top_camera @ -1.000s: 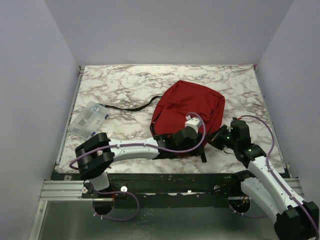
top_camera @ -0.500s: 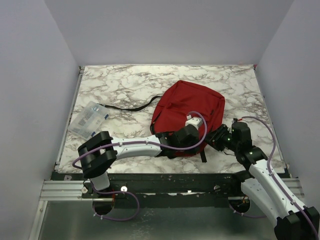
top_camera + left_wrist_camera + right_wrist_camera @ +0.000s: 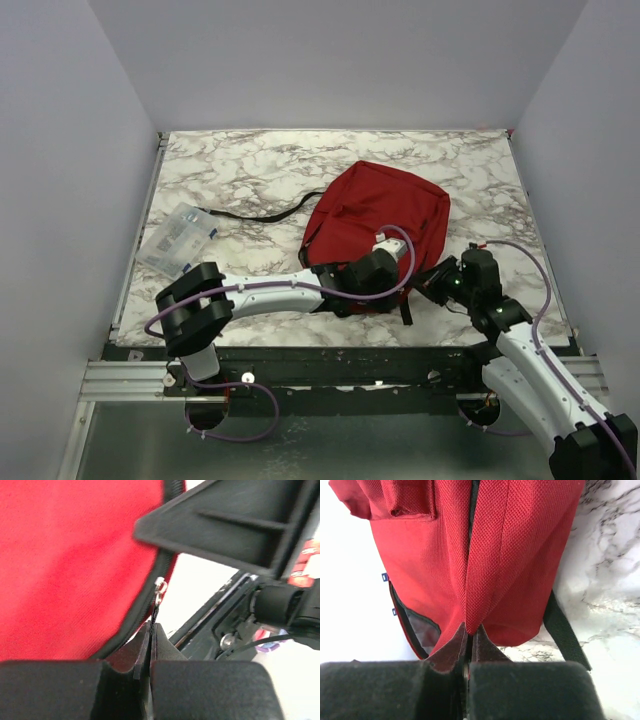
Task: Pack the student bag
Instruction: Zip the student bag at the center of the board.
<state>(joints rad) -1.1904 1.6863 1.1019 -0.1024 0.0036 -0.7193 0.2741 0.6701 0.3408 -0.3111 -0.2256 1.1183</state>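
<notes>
The dark-red student bag (image 3: 385, 215) lies on the marble table, right of centre. My left gripper (image 3: 398, 262) is at its near edge, shut on the thin black cord of the zipper pull (image 3: 159, 591), which shows in the left wrist view beside the black zipper line. My right gripper (image 3: 432, 282) is at the bag's near right corner, shut on a pinched fold of red bag fabric (image 3: 485, 570). In the right wrist view a gap in the zipper shows grey lining (image 3: 422, 630) on the left.
A clear plastic pouch (image 3: 178, 238) lies at the table's left edge. A black strap (image 3: 260, 215) runs from it toward the bag. Another black strap (image 3: 565, 635) lies on the marble by the bag's corner. The table's black front rail (image 3: 330, 355) is close to both grippers.
The left gripper has closed on the cord; the right gripper has kept its hold. The right gripper has hardly moved; the left gripper has shifted a little toward the table's front edge.
</notes>
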